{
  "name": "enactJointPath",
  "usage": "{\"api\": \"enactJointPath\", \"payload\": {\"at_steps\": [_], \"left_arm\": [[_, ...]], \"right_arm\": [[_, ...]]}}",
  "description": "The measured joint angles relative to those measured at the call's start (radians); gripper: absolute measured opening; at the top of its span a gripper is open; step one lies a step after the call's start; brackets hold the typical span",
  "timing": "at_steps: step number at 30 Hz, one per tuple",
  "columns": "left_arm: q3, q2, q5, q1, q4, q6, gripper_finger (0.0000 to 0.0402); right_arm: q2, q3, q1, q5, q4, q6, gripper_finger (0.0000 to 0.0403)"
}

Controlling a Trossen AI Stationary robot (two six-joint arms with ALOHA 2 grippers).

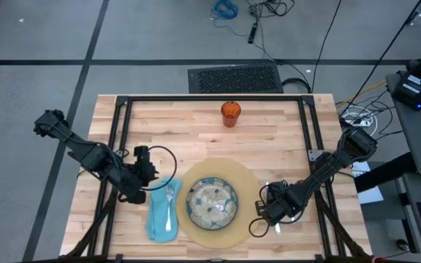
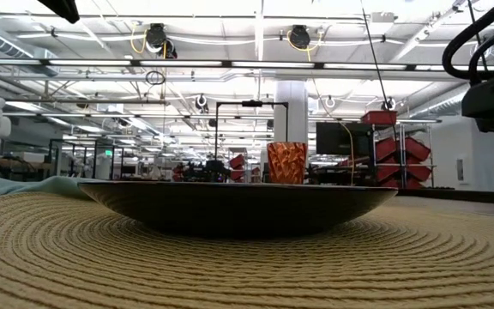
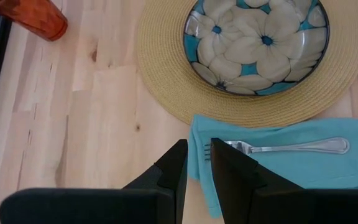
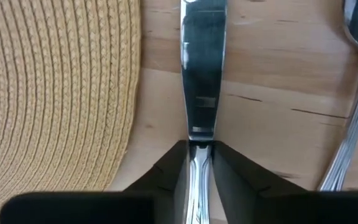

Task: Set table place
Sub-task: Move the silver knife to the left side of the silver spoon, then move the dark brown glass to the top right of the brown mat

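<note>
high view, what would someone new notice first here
The eye lands on the flowered blue bowl in the middle of the round tan placemat near the table's front edge, with a fork lying on a teal napkin beside it. The right gripper sits low on the mat's other side, its fingers around a knife's handle, a spoon alongside. An orange cup stands alone at the far edge.
</note>
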Motion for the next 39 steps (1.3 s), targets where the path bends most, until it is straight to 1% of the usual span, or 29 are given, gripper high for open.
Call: {"api": "enactJointPath", "payload": {"at_steps": [4,9,14,16,19,22,27,28,30,34,36,37,39], "left_arm": [[0.000,0.000,0.000,0.000,0.000,0.001,0.0056],[0.000,0.000,0.001,0.001,0.000,0.001,0.0056],[0.000,0.000,0.001,0.001,0.000,0.001,0.0056],[0.000,0.000,0.001,0.001,0.000,0.002,0.0056],[0.000,0.000,-0.004,0.001,0.000,0.005,0.0056],[0.000,0.000,-0.059,0.001,0.004,0.012,0.0056],[0.000,0.000,-0.276,0.041,0.029,0.009,0.0056],[0.000,0.000,-0.303,0.058,0.044,0.009,0.0056],[0.000,0.000,-0.317,0.106,0.088,0.018,0.0056],[0.000,0.012,-0.278,0.257,0.194,0.081,0.0056],[0.000,0.046,-0.229,0.372,0.264,0.132,0.0056],[0.000,0.069,-0.182,0.433,0.293,0.159,0.0056],[0.000,0.129,-0.048,0.563,0.357,0.194,0.0056]], "right_arm": [[0.000,0.000,0.010,0.010,0.003,-0.003,0.0091],[0.000,0.006,0.019,0.037,-0.005,-0.013,0.0103],[0.002,0.059,0.021,0.069,-0.120,-0.037,0.0104],[0.002,0.093,0.021,0.078,-0.197,-0.053,0.0104],[0.002,0.161,0.021,0.123,-0.308,-0.078,0.0105],[0.001,0.242,0.017,0.175,-0.440,-0.130,0.0105],[-0.001,0.361,-0.007,0.254,-0.618,-0.251,0.0105],[-0.001,0.375,-0.011,0.278,-0.634,-0.275,0.0105],[-0.002,0.391,-0.022,0.326,-0.666,-0.325,0.0105],[-0.002,0.389,-0.046,0.383,-0.679,-0.452,0.0105],[-0.002,0.381,-0.061,0.395,-0.693,-0.508,0.0105],[-0.002,0.378,-0.069,0.396,-0.697,-0.534,0.0105],[-0.002,0.367,-0.083,0.397,-0.698,-0.577,0.0105]]}}
